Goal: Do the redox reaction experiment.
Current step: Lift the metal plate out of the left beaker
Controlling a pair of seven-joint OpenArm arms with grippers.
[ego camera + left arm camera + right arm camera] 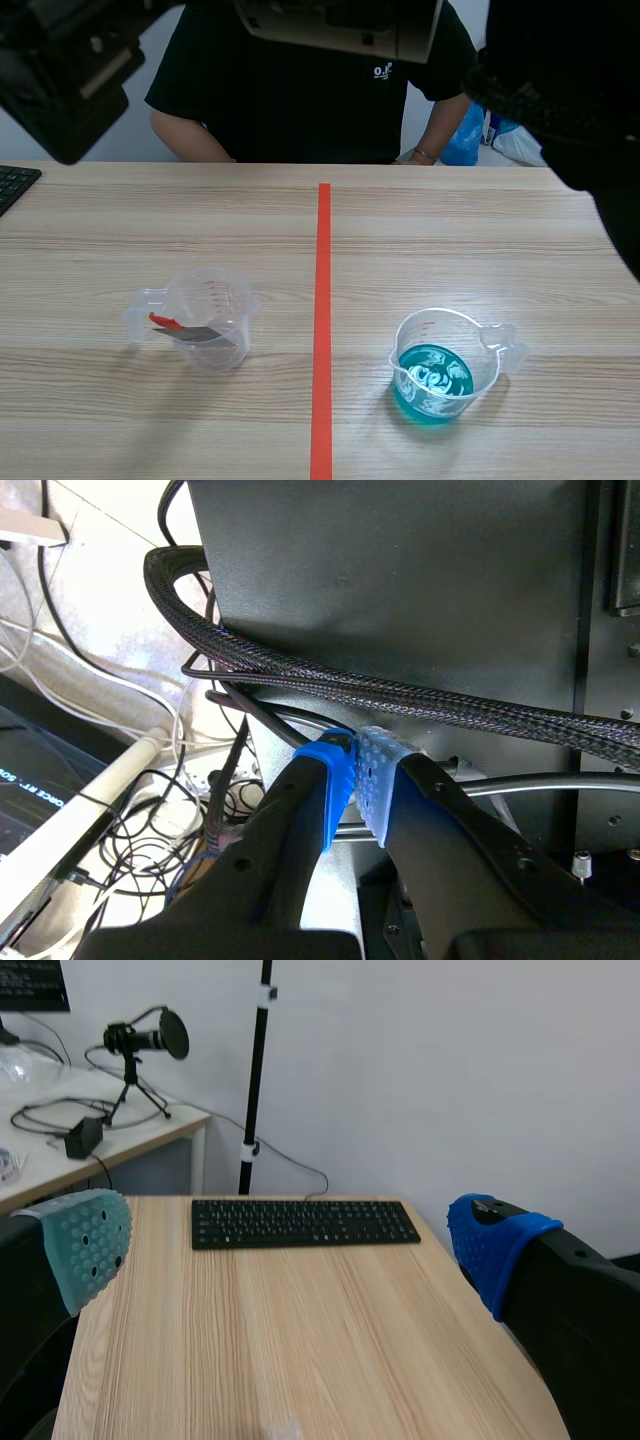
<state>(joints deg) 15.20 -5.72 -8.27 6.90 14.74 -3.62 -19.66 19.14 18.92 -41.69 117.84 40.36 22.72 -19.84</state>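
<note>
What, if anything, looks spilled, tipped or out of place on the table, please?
Nothing stands out. Both cups are upright: the blue liquid is all inside the right cup, with no puddle on the table, and the grey strip leans inside the left cup.

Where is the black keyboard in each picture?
Scene view: only a corner of the black keyboard shows, on the table at the picture's left edge.
Left wrist view: not in it.
Right wrist view: the whole keyboard lies ahead of the open right pincer, near the table's far end.
Shared landmark: the light wooden table, seen in the scene and right wrist views.
</note>
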